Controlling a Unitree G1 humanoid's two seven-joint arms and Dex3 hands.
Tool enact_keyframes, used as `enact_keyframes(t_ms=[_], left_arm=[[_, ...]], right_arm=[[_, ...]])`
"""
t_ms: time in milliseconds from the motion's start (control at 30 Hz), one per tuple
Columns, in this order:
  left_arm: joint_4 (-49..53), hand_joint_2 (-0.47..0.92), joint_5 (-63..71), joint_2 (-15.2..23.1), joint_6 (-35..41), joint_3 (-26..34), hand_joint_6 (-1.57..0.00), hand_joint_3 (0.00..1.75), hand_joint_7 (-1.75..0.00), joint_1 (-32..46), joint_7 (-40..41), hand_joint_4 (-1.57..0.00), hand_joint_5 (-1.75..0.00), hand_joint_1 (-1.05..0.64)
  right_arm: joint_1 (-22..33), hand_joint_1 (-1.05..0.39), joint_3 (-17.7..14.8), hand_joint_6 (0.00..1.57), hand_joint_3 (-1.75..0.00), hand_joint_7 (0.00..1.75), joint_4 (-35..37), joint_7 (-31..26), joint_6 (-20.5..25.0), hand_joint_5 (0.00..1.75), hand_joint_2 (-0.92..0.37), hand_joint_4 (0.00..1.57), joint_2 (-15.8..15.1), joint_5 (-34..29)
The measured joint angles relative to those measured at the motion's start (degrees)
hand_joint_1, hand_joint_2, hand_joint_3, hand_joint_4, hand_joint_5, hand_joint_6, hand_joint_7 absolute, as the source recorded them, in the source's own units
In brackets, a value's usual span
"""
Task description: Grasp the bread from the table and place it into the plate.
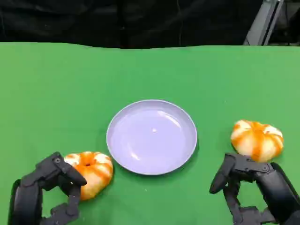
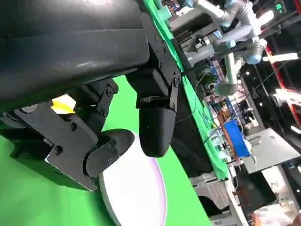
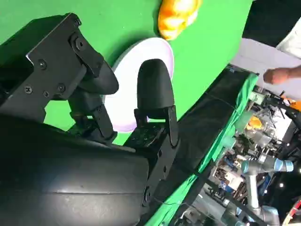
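I kept my left hand [image 1: 47, 187] closed beside one bread [image 1: 91, 172] near the bench's [image 1: 56, 84] front edge, and my right hand [image 1: 255, 187] nearly closed in front of the other bread [image 1: 257, 139], the plate [image 1: 151, 136] waiting empty between them.

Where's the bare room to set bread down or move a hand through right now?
The plate is bare inside, so it is the open drop spot. Green table is free beyond the plate's far rim and between each bread and the plate. It is tight at the near corners: the left hand is against the left bread, and the right hand is just short of the right bread.
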Motion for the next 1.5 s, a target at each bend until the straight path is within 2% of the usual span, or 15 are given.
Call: enact_keyframes(t_ms=[467, 567, 633, 700, 733, 800, 867, 900, 1000, 1200, 1300, 1500], left_arm=[[-0.1, 0.47, 0.3, 0.0, 0.1, 0.0, -0.79, 1.22, -1.49, 0.0, 0.0, -0.83, -1.72, 0.03], [0.0, 0.46, 0.2, 0.0, -0.1, 0.0, -0.82, 1.21, -1.2, 0.0, 0.0, -0.8, -1.44, 0.03], [0.1, 0.51, 0.2, 0.0, -0.5, 0.0, -0.85, 1.03, -0.79, 0.0, 0.0, -0.78, -1.11, -0.01], [0.9, 0.56, 1.1, 0.0, -2.1, 0.2, -0.88, 0.86, -0.5, -0.1, 0.6, -0.77, -0.91, -0.03], [1.6, 0.57, 2.0, 0.0, -3.0, 0.3, -0.89, 0.82, -0.44, -0.3, 1.1, -0.77, -0.88, -0.03], [2.9, 0.73, 3.7, 0.0, -4.2, 0.8, -0.86, 0.43, -0.18, -0.7, 2.1, -0.73, -0.7, -0.1], [3.3, 0.83, 6.4, 0.0, -4.5, 1.2, -0.77, 0.16, -0.05, -1.1, 3.9, -0.68, -0.5, -0.15], [3.3, 0.85, 8.8, 0.1, -4.5, 1.4, -0.69, 0.09, -0.02, -1.1, 5.3, -0.63, -0.43, -0.18], [3.1, 0.86, 15.8, 1.1, -4.3, 1.7, -0.48, 0.03, 0.0, -1.1, 8.3, -0.47, -0.31, -0.29], [0.9, 0.86, 25.7, 4.7, 2.0, 0.6, -0.26, 0.0, 0.0, -0.7, 9.6, -0.28, -0.22, -0.46], [-0.1, 0.87, 28.2, 6.6, 4.5, -0.4, -0.22, 0.01, 0.0, -0.7, 9.6, -0.24, -0.21, -0.53], [-3.2, 0.87, 34.6, 9.2, 14.0, -3.7, -0.32, 0.0, -0.04, -0.8, 9.3, -0.32, -0.25, -0.56]], right_arm=[[0.0, 0.13, 0.0, 0.8, -1.43, 1.34, 0.0, 0.0, 0.0, 1.63, -0.33, 0.83, 0.0, 0.0], [0.0, 0.12, 0.0, 0.8, -1.43, 1.34, 0.0, 0.0, 0.0, 1.63, -0.32, 0.84, 0.0, 0.0], [0.0, 0.12, 0.0, 0.8, -1.44, 1.34, 0.0, 0.0, 0.0, 1.63, -0.32, 0.83, 0.0, 0.0], [0.0, 0.13, 0.0, 0.79, -1.44, 1.34, 0.0, 0.0, 0.0, 1.62, -0.32, 0.83, 0.0, 0.0], [0.0, 0.13, 0.0, 0.79, -1.44, 1.34, 0.0, 0.0, 0.0, 1.62, -0.32, 0.83, 0.0, 0.0], [0.0, 0.12, 0.0, 0.8, -1.44, 1.34, 0.0, 0.0, 0.0, 1.63, -0.32, 0.83, 0.0, 0.0], [0.0, 0.12, 0.0, 0.8, -1.44, 1.35, 0.0, 0.0, 0.0, 1.63, -0.32, 0.83, 0.0, 0.0], [0.0, 0.12, 0.0, 0.8, -1.44, 1.35, 0.0, 0.0, 0.0, 1.64, -0.32, 0.83, 0.0, 0.0], [0.0, 0.13, 0.0, 0.8, -1.44, 1.35, 0.0, 0.0, 0.0, 1.64, -0.33, 0.83, 0.0, 0.0], [0.0, 0.13, 0.0, 0.8, -1.43, 1.34, 0.1, 0.0, -0.1, 1.62, -0.33, 0.83, 0.0, 0.1], [0.0, 0.12, 0.0, 0.8, -1.43, 1.34, 0.1, 0.0, -0.1, 1.62, -0.33, 0.84, 0.0, 0.1], [0.1, 0.11, 0.0, 0.8, -1.43, 1.34, 0.0, -0.1, 0.2, 1.63, -0.32, 0.83, 0.2, 0.0]])
